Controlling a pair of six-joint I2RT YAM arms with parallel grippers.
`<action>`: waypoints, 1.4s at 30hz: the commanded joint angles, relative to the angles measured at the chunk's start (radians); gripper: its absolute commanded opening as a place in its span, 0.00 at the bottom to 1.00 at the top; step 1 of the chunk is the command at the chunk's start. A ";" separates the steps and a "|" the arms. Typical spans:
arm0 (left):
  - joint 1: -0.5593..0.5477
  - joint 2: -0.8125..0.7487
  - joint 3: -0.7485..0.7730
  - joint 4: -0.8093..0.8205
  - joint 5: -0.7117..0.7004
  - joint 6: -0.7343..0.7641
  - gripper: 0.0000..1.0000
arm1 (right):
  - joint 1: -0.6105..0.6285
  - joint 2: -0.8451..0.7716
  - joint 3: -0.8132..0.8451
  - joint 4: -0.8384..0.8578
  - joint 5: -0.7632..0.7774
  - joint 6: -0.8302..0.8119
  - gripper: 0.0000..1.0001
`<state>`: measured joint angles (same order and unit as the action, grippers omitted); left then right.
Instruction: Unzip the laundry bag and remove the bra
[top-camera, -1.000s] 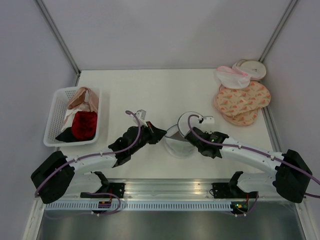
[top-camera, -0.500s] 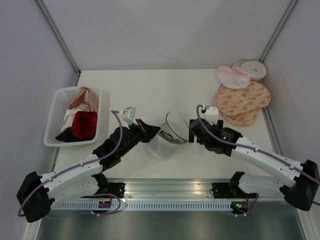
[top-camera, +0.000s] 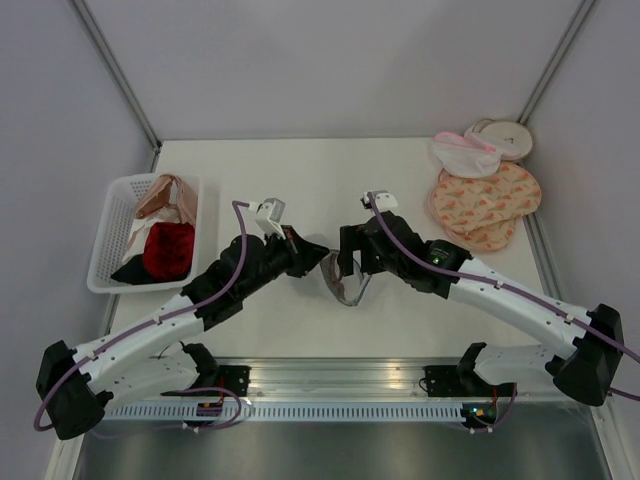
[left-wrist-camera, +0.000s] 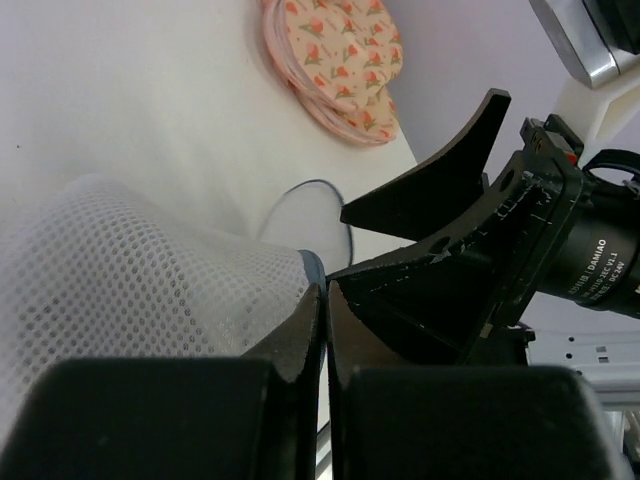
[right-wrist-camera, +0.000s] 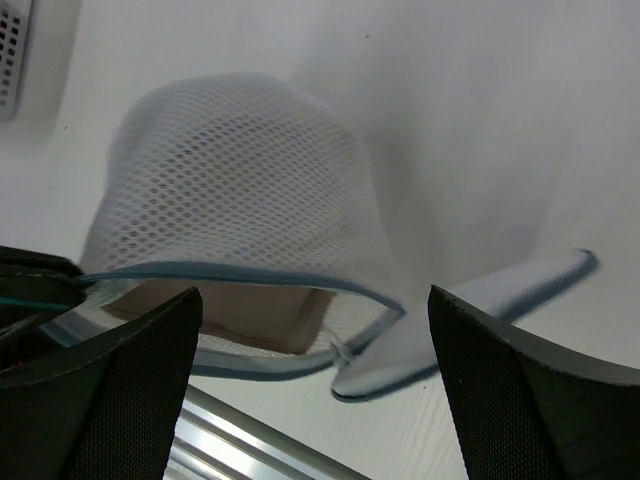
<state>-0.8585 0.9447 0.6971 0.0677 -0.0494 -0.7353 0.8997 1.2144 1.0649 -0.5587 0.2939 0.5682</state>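
While both arms are reaching inward over the table (top-camera: 300, 170), the parts are reading as follows.

Left gripper (left-wrist-camera: 324, 300): its fingers are pressing tight together, pinching the dark rim of the laundry bag (right-wrist-camera: 235, 180).

Right gripper (right-wrist-camera: 313, 292): its fingers are standing wide apart, gripping nothing, and facing the bag's open mouth.

Laundry bag: it is hanging slack between the two grippers, near the table's middle; whether it is touching the surface cannot be told.

Lid flap (right-wrist-camera: 480, 300): a round mesh disc with a dark rim is lying open beside the mouth.

Bra (right-wrist-camera: 235, 305): the taupe fabric is sitting inside the bag, showing just behind the rim in the right wrist view.

Basket (top-camera: 100, 250): the white basket is sitting at the left edge, holding a red garment (top-camera: 168, 250) and a pink-peach garment (top-camera: 165, 195).

Peach rounds (top-camera: 485, 200): they are lying stacked at the far right, with a pink-trimmed white pouch (top-camera: 465, 155) just behind them.
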 joint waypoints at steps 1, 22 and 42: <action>0.007 -0.010 -0.045 0.020 -0.004 -0.004 0.02 | 0.007 -0.002 -0.032 0.115 -0.126 0.012 0.98; 0.006 -0.034 -0.217 0.133 -0.037 -0.190 0.02 | 0.067 -0.040 -0.359 0.428 -0.148 0.285 0.79; 0.004 -0.058 -0.347 0.211 -0.047 -0.259 0.02 | 0.114 0.378 -0.313 0.562 -0.171 0.236 0.51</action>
<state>-0.8497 0.9070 0.3645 0.2111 -0.1024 -0.9524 1.0004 1.5585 0.7395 0.0360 0.0681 0.8120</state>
